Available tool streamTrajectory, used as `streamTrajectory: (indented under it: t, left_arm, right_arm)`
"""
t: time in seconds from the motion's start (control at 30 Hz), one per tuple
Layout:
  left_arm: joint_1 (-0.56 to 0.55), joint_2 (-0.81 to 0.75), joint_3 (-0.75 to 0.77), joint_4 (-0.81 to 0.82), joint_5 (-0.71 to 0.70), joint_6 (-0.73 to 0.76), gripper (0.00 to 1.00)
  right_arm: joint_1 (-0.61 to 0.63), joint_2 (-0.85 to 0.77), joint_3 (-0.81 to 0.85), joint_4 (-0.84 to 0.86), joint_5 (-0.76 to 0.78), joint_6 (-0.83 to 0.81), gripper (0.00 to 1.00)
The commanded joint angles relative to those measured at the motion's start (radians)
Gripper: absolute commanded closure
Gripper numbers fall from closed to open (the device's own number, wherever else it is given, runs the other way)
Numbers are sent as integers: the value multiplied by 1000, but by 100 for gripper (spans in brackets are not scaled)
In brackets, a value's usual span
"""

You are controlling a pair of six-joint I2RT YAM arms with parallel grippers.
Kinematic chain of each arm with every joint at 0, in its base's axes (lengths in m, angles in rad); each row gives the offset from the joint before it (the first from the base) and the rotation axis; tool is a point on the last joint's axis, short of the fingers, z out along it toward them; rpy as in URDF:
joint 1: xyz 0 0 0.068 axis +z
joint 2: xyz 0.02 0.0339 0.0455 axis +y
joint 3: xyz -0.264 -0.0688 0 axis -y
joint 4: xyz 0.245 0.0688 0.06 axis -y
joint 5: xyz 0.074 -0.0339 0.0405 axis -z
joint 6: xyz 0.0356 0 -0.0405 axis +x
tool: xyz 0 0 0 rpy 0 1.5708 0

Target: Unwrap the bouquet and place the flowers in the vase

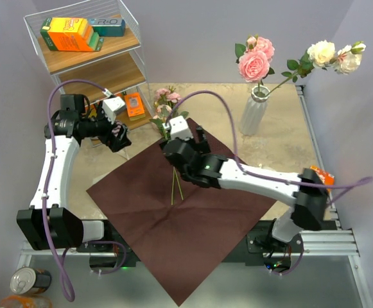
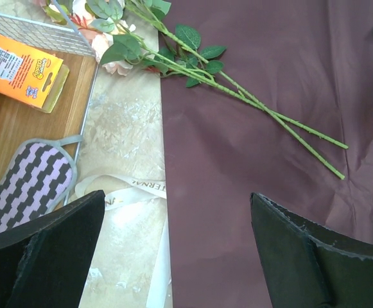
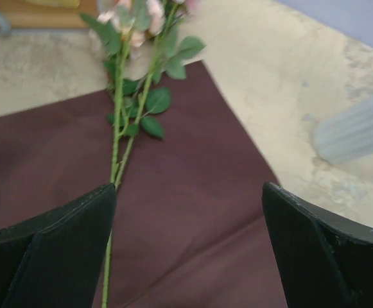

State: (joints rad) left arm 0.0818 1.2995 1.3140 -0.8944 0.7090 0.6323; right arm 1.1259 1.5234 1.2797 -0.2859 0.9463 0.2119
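The bouquet lies undone: its dark maroon paper (image 1: 192,224) is spread flat on the table, and the cream ribbon (image 2: 125,192) lies loose beside it. Two flowers (image 1: 172,173) rest with their green stems (image 2: 276,119) on the paper and their pink blooms (image 1: 167,96) past its far edge. The whitish vase (image 1: 255,110) stands at the back right, holding pink and cream roses (image 1: 254,63). My left gripper (image 1: 119,138) hangs open over the paper's left edge (image 2: 177,200). My right gripper (image 1: 198,137) is open above the paper (image 3: 189,189), just right of the stems (image 3: 117,151), with the vase (image 3: 356,128) off to its right.
A wire shelf (image 1: 86,58) at the back left carries orange boxes (image 1: 70,33); a striped pad (image 2: 29,183) lies on its lowest board. A tin can (image 1: 26,280) stands at the near left. The right wall runs close to the vase's roses.
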Motion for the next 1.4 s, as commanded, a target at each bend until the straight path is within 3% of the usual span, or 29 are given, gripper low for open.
streamTrajectory:
  t: [0.0, 0.17, 0.23, 0.33, 0.9, 1.37]
  left_arm:
    - [-1, -8, 2, 37, 33, -25, 1]
    - [-1, -22, 15, 11, 17, -11, 1]
    - [-1, -35, 1, 18, 10, -5, 1]
    - [-1, -51, -18, 18, 4, 6, 1]
    - [1, -34, -38, 32, 10, 15, 1]
    - [-1, -19, -58, 48, 6, 12, 1]
  right_arm:
    - [-5, 168, 121, -38, -122, 67, 6]
    - [-55, 334, 207, -9, -266, 104, 24]
    - [-98, 369, 233, 10, -339, 127, 38]
    - [-152, 431, 263, 25, -397, 158, 49]
    - [-313, 736, 543, -18, -526, 130, 58]
    - [-359, 816, 583, -18, -540, 119, 60]
